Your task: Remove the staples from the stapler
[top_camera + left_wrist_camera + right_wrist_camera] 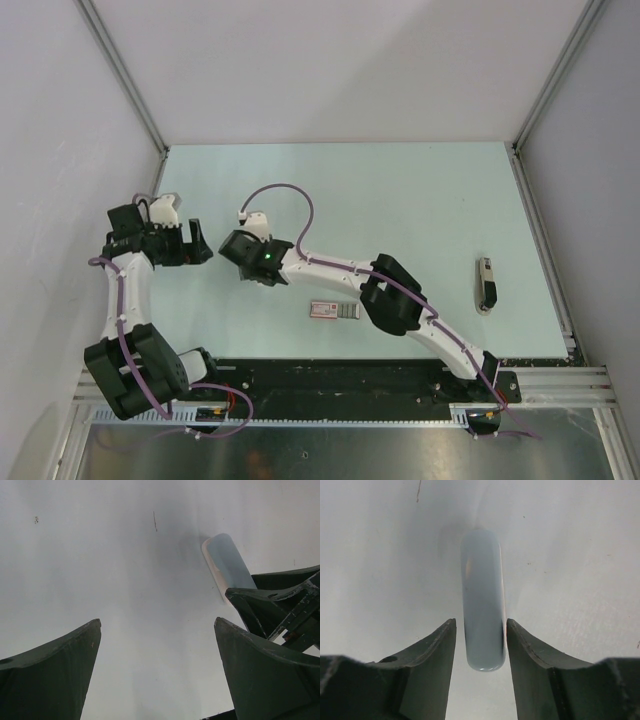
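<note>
No legible text; print on red-white box (325, 309) perhaps, too small.

light: bright and even, from above | top view: sharp, shadows faint | right wrist view: soft grey shadow around the 12 o'clock end of the pale blue rounded plastic stapler (482, 600), small shine on its 10 o'clock side | left wrist view: dark green fingers (50, 675) fuzzy at 7 and 5 o'clock

pale blue and white plastic stapler (482, 600): between right gripper (481, 622) fingers, behind-left of flat red-and-white box (335, 310) | small dark-and-white oblong object (487, 285): well right of box
</note>
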You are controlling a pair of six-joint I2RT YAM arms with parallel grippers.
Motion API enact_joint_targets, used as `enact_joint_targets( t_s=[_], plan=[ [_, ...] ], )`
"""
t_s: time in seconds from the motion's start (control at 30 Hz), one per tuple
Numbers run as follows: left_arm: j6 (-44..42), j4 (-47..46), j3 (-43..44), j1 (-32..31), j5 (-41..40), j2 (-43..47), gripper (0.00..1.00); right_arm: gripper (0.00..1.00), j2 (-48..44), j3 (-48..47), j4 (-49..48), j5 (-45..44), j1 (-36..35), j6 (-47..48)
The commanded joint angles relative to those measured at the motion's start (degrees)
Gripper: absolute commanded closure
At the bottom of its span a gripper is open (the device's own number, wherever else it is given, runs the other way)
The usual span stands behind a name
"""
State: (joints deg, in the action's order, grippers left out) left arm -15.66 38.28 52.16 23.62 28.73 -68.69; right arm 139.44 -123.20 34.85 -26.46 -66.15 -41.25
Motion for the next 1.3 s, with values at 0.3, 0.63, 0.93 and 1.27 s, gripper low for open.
enact_joint_targets(
  t_s=[0.3,0.63,0.93,1.27],
  plan=[
    [-4.43,-0.1,0.32,-1.14,2.58,2.96,0.01,0.54,-2.03,-2.19,1.78,2.05,0.64,1.29],
    [-7.85,-0.08,-2.51,-7.31,0.92,6.02,0.0,0.97,-3.78,-1.99,-0.47,5.75,2.84,0.52],
    [-11.03,0.46,-2.55,-11.01,10.02,4.01,0.01,1.0,-18.85,14.65,-16.69,8.4,5.79,-5.01],
    [-15.21,3.42,-1.78,-14.42,18.95,-0.27,0.04,1.0,-26.53,28.36,-28.23,9.55,6.93,-12.51]
  ],
)
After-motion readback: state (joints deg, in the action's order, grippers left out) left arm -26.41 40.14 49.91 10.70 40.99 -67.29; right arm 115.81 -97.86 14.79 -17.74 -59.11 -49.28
